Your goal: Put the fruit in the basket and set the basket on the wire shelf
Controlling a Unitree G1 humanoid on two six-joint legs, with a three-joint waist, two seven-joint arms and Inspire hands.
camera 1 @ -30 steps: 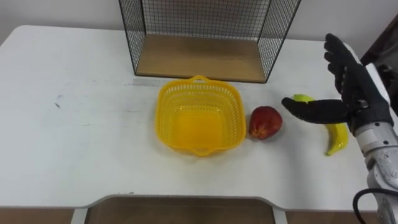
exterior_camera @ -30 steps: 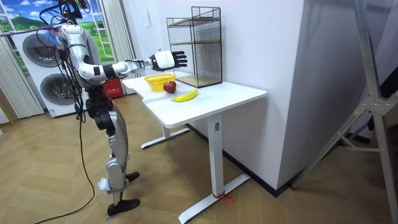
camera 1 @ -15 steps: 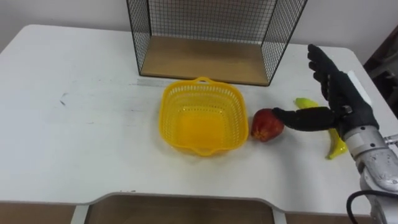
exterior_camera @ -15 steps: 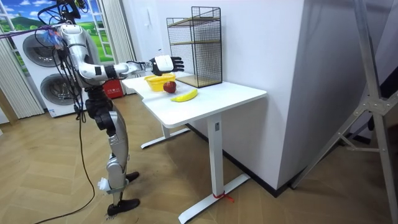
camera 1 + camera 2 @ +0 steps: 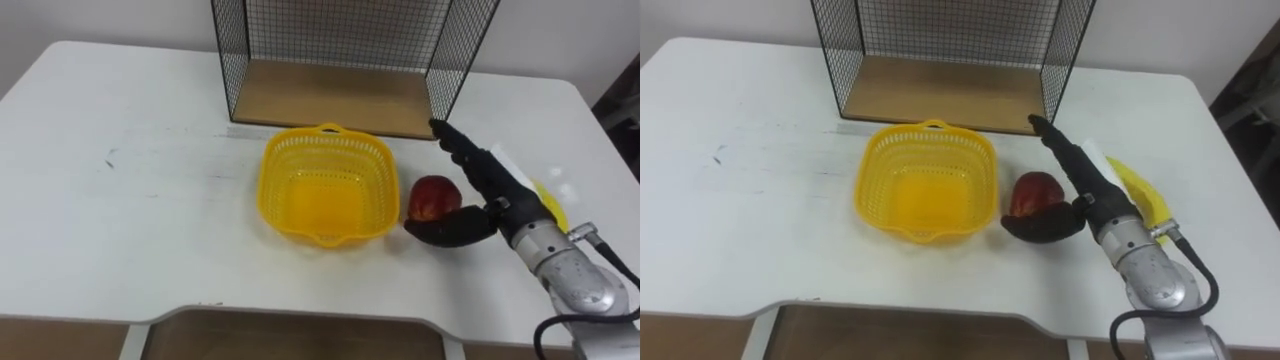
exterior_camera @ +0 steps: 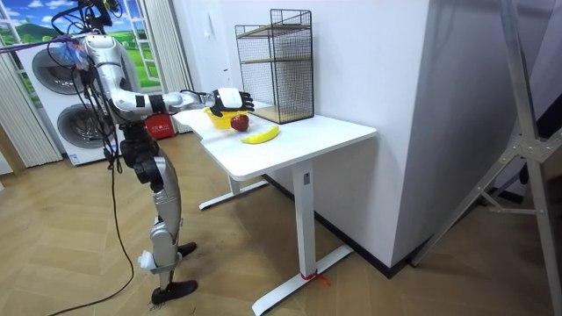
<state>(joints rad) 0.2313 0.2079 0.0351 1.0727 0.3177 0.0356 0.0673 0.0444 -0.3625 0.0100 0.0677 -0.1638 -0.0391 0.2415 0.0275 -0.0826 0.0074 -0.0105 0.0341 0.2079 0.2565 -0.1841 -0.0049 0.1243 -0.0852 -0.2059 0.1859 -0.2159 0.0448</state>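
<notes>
- We saw the right hand (image 5: 503,200) low over the table, its fingers (image 5: 468,158) straight and held close together, and its thumb (image 5: 445,230) spread far out and bent slightly inward. It was a wide, unclosed hand with nothing lifted in it.
- The red apple (image 5: 432,196) sat on the tabletop in the gap between that thumb and the fingers. The fingers ran along its far side and the thumb lay along its near side. We could not tell whether either was pressing on it or just short of it.
- The banana (image 5: 548,198) lay flat on the table just behind the back of the hand, which partly hid it.
- On the thumb side, just past the apple, the yellow plastic basket (image 5: 275,170) stood upright on the table, and both fruits lay outside it.
- Beyond the fingertips stood the wire shelf (image 5: 330,95), a black mesh box with a wooden floor. The fingertips reached close to its front corner post. The basket stood on the table just in front of its open side.
- All of this rested on a white table (image 5: 120,200).
- In the room view the robot stood upright at the table's long side on the room view's left, its right arm stretched forward over the tabletop. Washing machines (image 6: 53,79) stood behind it.
</notes>
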